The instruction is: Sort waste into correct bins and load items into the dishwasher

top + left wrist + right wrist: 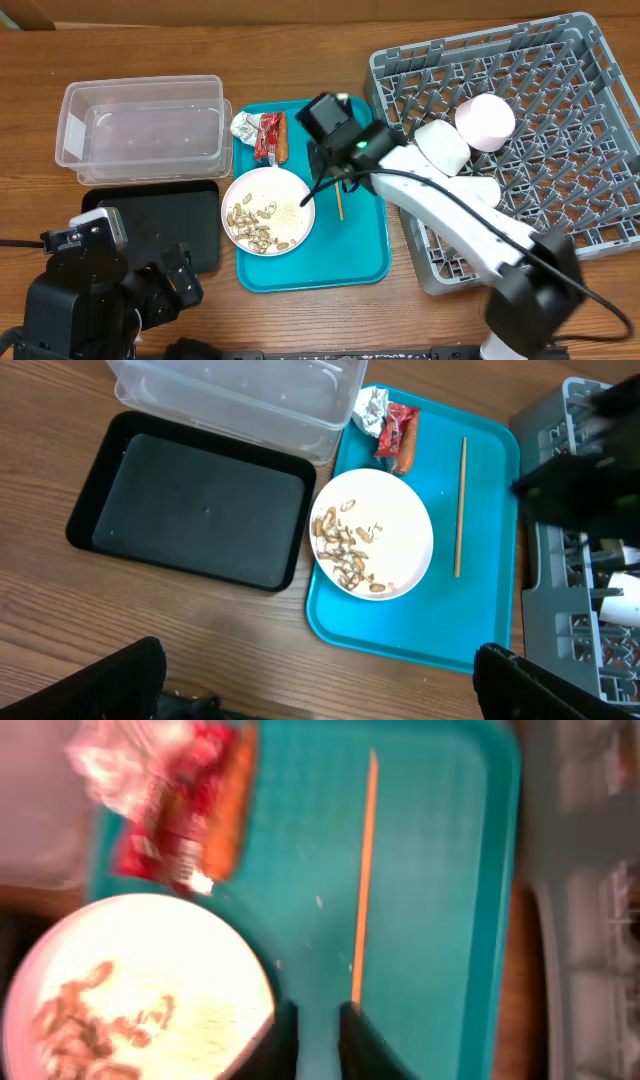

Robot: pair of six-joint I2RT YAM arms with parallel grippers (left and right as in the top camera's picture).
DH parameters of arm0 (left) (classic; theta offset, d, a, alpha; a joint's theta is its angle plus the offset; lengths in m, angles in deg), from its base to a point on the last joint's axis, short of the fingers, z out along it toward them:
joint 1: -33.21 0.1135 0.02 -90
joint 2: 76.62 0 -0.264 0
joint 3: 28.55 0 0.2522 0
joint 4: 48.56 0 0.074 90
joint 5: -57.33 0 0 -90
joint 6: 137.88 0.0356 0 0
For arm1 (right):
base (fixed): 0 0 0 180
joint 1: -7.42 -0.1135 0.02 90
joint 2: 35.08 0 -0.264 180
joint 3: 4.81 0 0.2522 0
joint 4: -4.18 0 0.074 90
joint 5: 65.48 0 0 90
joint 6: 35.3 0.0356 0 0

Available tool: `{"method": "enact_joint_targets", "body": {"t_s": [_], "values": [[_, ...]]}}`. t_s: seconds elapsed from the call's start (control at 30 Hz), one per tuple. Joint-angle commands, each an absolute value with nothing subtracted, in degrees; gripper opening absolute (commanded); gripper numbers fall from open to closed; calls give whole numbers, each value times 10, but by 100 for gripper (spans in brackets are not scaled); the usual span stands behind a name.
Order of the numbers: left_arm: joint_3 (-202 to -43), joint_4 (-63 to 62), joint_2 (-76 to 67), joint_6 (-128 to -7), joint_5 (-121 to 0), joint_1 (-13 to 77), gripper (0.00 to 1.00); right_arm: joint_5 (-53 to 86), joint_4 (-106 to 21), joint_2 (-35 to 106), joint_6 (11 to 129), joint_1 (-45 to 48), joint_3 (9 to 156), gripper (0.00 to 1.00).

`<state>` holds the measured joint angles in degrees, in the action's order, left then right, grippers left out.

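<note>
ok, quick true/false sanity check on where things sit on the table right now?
1. The tub is empty. True.
2. A pink bowl sits in the rack. True.
3. The plate is in the rack. False: the plate is on the teal tray, with scraps on it.
4. The wrappers are in the black tray. False: the black tray is empty. The red wrapper and silver wrapper lie on the teal tray by the sausage.
5. One chopstick lies on the teal tray. True.
</note>
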<state>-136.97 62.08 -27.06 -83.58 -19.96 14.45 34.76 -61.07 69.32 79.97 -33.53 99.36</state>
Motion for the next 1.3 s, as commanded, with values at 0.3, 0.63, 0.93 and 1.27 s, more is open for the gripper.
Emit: {"method": "enact_joint_targets", "body": {"t_s": [0.3, 0.63, 0.93, 1.27], "values": [[-1375, 620, -271, -843, -188, 145, 100, 334, -551, 785, 801, -327, 942, 39], [-1375, 620, -271, -843, -188, 145, 100, 334, -539, 874, 818, -321, 942, 34], [-1375, 620, -271, -843, -188, 145, 100, 300, -546, 870, 817, -321, 942, 4], [-1375, 620, -271, -843, -188, 145, 100, 337, -585, 740, 769, -314, 987, 4]]}}
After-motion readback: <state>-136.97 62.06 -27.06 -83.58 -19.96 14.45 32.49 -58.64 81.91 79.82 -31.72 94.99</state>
